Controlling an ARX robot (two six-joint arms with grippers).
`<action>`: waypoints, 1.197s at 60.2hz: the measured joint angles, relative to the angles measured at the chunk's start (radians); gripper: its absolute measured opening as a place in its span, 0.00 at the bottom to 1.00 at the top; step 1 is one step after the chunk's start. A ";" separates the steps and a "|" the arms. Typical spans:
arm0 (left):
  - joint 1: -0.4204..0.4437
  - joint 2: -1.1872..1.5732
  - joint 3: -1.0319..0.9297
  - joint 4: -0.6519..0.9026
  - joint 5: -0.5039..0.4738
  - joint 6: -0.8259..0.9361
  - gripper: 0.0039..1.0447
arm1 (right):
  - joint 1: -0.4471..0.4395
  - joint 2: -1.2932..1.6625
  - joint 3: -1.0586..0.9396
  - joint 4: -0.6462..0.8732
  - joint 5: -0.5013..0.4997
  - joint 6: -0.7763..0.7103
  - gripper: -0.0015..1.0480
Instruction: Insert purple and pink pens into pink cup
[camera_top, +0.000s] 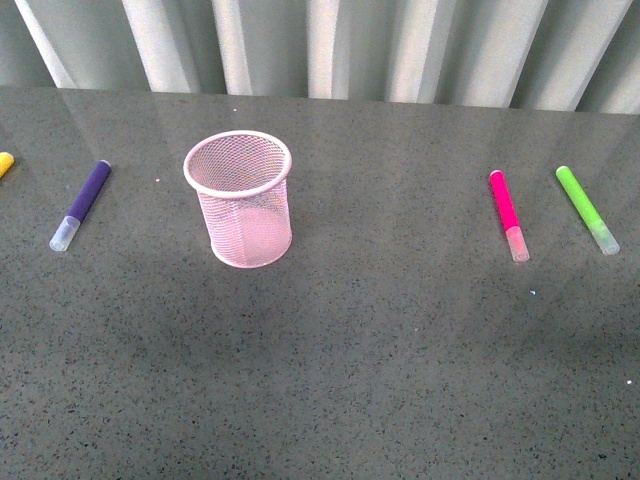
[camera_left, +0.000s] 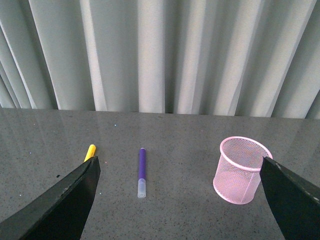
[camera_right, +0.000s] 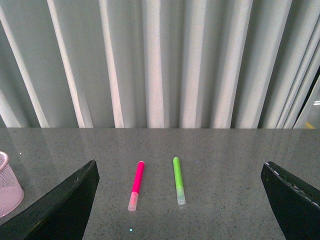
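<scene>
I see the pink cup (camera_top: 240, 200) upright on the tabletop (camera_top: 380, 340), purple pen (camera_top: 81, 204) lying to its left, pink pen (camera_top: 508, 214) well to its right beside a green marker (camera_top: 587, 209), my left jaws wide apart, my right jaws likewise

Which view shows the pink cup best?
Front view: the pink cup stands whole, rim to base, nothing in front. Left wrist view shows it smaller, one side behind a finger of the left end effector. Right wrist view catches only a slice at the frame edge.
</scene>
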 joint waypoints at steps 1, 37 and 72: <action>0.000 0.000 0.000 0.000 0.000 0.000 0.94 | 0.000 0.000 0.000 0.000 0.000 0.000 0.93; 0.183 0.663 0.291 -0.142 0.132 -0.314 0.94 | 0.000 0.000 0.000 0.000 0.000 0.000 0.93; 0.124 1.563 0.828 -0.146 0.222 -0.111 0.94 | 0.000 0.000 0.000 0.000 0.000 0.000 0.93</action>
